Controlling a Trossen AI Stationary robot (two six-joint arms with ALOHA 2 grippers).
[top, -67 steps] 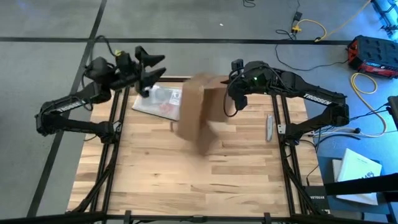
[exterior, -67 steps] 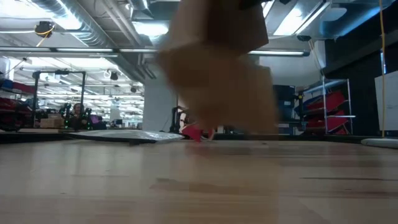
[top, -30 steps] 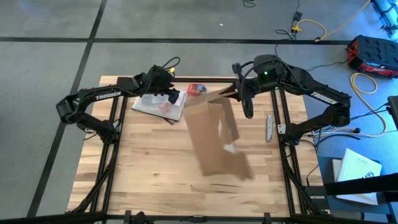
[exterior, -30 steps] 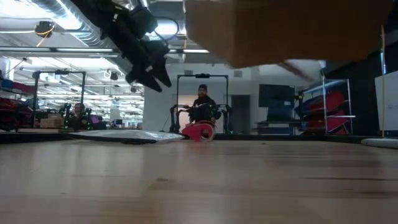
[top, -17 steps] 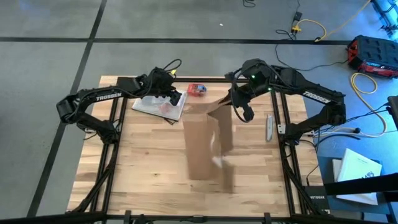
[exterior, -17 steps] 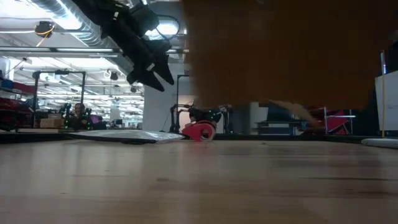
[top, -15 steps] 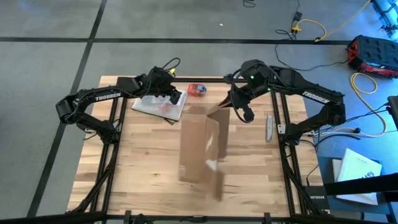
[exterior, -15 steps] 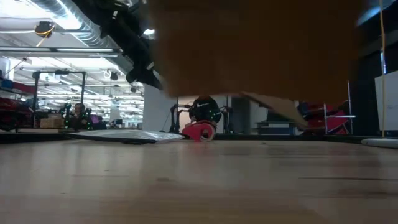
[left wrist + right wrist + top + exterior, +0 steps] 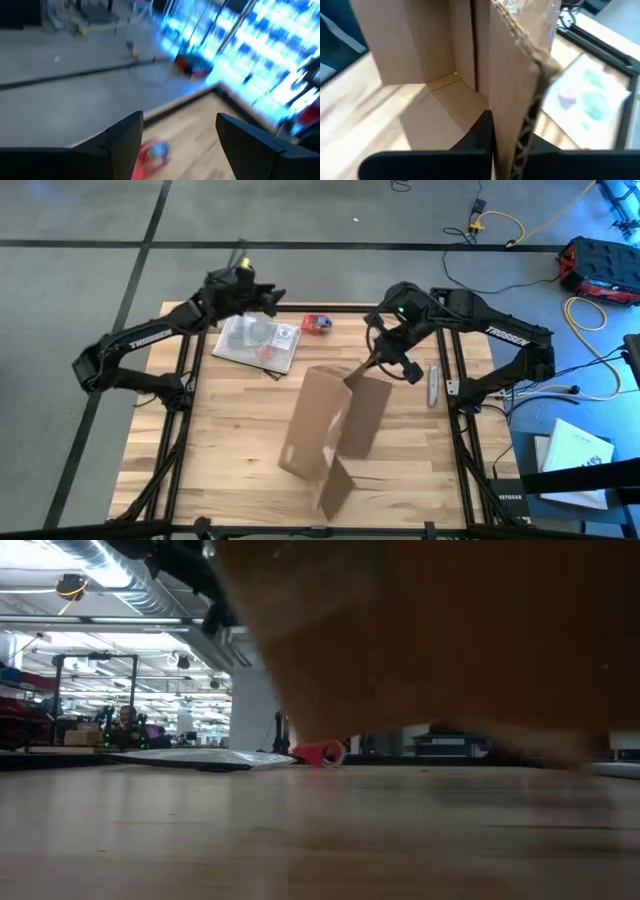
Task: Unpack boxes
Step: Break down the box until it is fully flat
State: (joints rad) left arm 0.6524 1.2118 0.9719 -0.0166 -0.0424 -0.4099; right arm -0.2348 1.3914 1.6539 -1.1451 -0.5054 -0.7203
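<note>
White "TROSSEN" lettering is on both dark arms. The right tool (image 9: 378,366) pinches a flap of the plain brown corrugated cardboard box (image 9: 330,430), holding it above the wooden worktop (image 9: 230,440). The left tool (image 9: 262,298) is open and empty, above the far edge beside the clear plastic bag (image 9: 258,341).

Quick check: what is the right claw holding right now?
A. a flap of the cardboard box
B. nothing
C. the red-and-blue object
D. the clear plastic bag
A: the right claw is shut on a flap of the cardboard box, which hangs lifted above the table.
</note>
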